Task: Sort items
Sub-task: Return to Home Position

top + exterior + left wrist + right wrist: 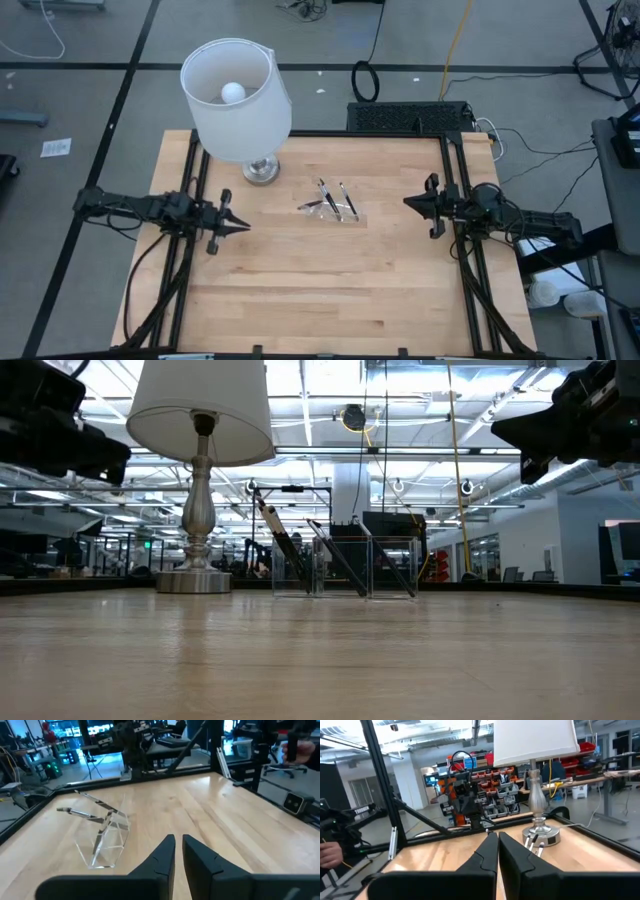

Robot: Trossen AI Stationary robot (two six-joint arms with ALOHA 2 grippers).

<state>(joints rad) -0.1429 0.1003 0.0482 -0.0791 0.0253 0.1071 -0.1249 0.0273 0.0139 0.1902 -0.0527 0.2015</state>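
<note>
Three thin dark sticks with pale ends [324,195] stand slanted in a small clear plastic tray [345,212] at mid-table, their lower ends inside it and their upper parts leaning on its walls. The low view shows the sticks [338,558] in the clear tray [392,568]; the left wrist view shows two sticks [96,803] poking out of the tray [107,842]. My left gripper [243,226] hovers left of the tray, slightly open. My right gripper [408,203] hovers right of it, shut. Neither touches anything.
A white-shaded lamp [236,95] stands on its silvery base [261,171] at the table's far left, close to the tray. Black frame rails [455,170] run along the table's sides. Bare wood [330,290] lies between the tray and the near edge.
</note>
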